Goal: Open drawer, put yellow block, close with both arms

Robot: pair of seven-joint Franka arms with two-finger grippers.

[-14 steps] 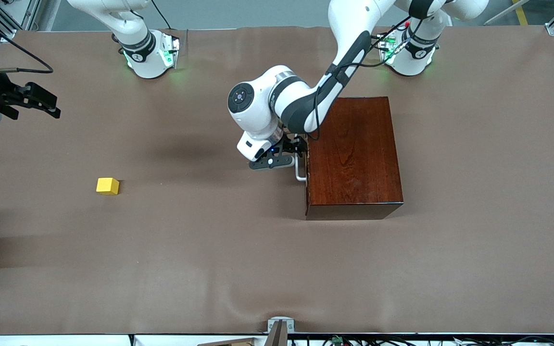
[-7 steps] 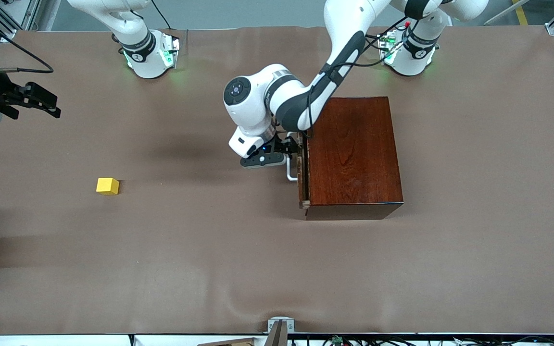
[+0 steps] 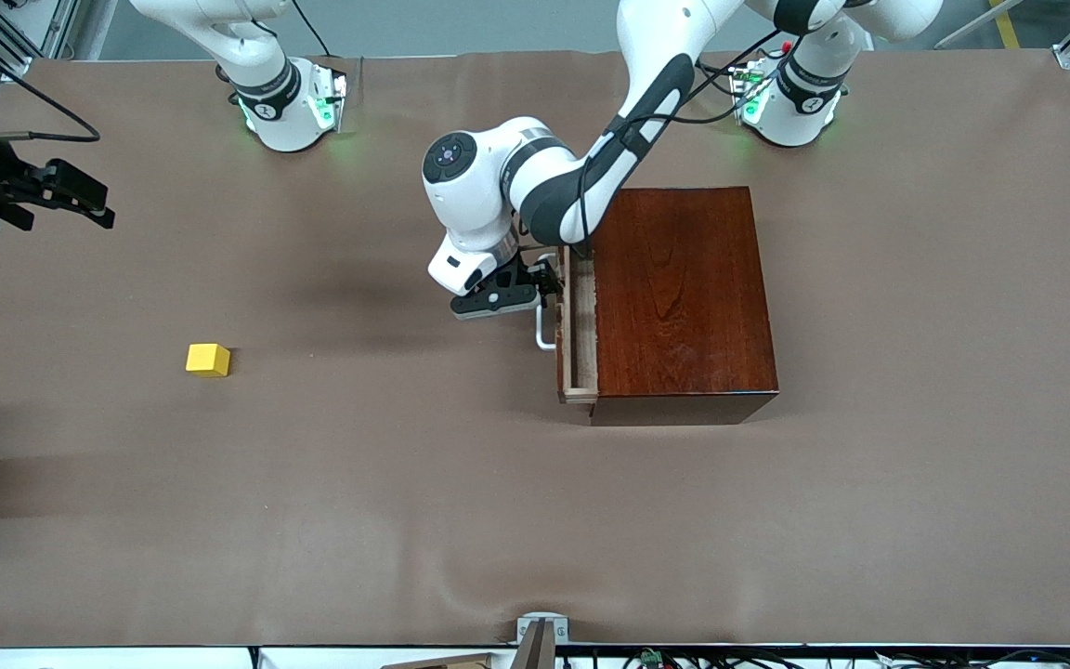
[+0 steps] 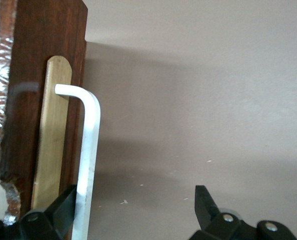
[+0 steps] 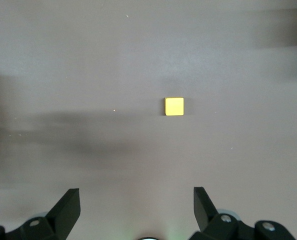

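Observation:
The drawer [image 3: 578,327] stands a little way out of the dark mahogany box [image 3: 684,297], showing a strip of pale wood. My left gripper [image 3: 542,286] is open at the drawer's front, on the side toward the right arm's end. In the left wrist view one fingertip [image 4: 67,200] sits between the white handle [image 4: 88,150] and the drawer front [image 4: 38,100]; the other is out over the cloth. The yellow block [image 3: 207,360] lies on the cloth toward the right arm's end. My right gripper [image 3: 89,200] hangs open in the air, and the block [image 5: 174,106] shows in its wrist view.
A brown cloth [image 3: 405,483] covers the whole table, with a wide stretch between block and drawer. A small metal bracket [image 3: 541,628] sits at the table edge nearest the front camera. The arm bases [image 3: 289,107] stand along the edge farthest from that camera.
The left gripper has moved toward the right arm's end with the handle, and the drawer has slid partly out of the box. The right arm and the block have not moved.

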